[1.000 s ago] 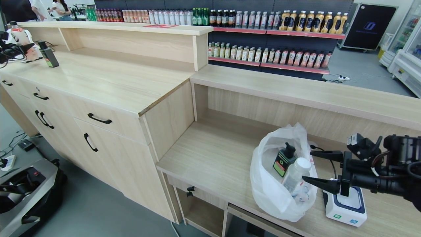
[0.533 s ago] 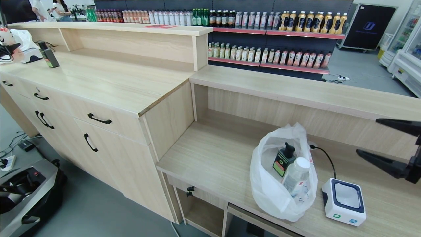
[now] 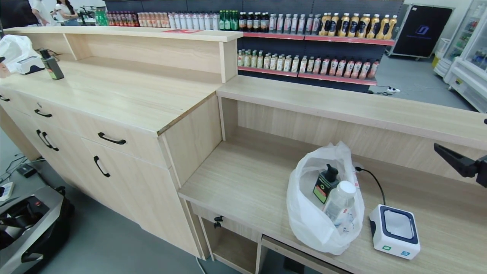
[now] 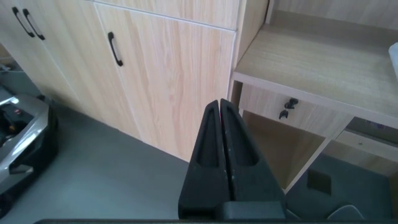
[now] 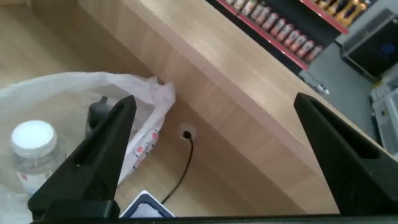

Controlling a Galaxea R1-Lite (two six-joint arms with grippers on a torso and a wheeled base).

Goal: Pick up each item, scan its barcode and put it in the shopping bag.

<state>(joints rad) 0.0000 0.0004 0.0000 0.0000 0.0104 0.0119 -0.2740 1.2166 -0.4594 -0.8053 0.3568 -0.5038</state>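
At the checkout, the robot's right gripper point(image 5: 214, 98) hangs empty, its two black wedge-shaped fingers spread wide, above the pale wood-grain counter point(image 3: 243, 179). Below it and off to its left slumps the thin, crinkled white plastic shopping bag point(image 3: 304, 217), mouth gaping upward so goods can be dropped straight in.

Two items already stand inside, leaning together against the soft film: a dark green pump bottle with a black nozzle point(image 3: 324, 186) and a clear plastic bottle with a round white cap point(image 3: 339, 198). Both look rigid and smooth, and the limp bag seems to be kept open mostly by their bulk.

Between the gripper and the bag, just clear of the bag's side, sits the boxy white barcode scanner with a navy-rimmed glass window point(image 3: 395, 230). Its window faces up, presumably so a held item can be passed over it on the way to the bag. A thin black cable point(image 3: 374, 182) curls from it to the counter's back wall.

The left gripper point(image 4: 221, 106), fingers pressed flat together on nothing, hangs low before the cabinet fronts, well apart from the bag, likely parked out of the way.
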